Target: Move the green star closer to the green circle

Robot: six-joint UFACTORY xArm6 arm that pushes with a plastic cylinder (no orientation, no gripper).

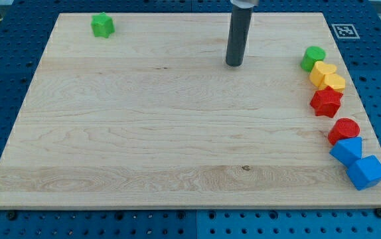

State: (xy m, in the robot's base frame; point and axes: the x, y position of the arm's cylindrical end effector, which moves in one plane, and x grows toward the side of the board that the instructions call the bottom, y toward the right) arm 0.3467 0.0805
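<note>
The green star (102,25) lies near the board's top left corner. The green circle (313,58) sits at the view's right edge, at the top of a column of blocks. My tip (234,64) rests on the board at the upper middle, far to the right of the green star and well to the left of the green circle. It touches no block.
Below the green circle along the right edge lie a yellow heart (322,70), a yellow block (334,82), a red star (326,102), a red circle (344,130), a blue block (347,151) and a blue cube (366,172). The wooden board (144,133) lies on a blue pegboard.
</note>
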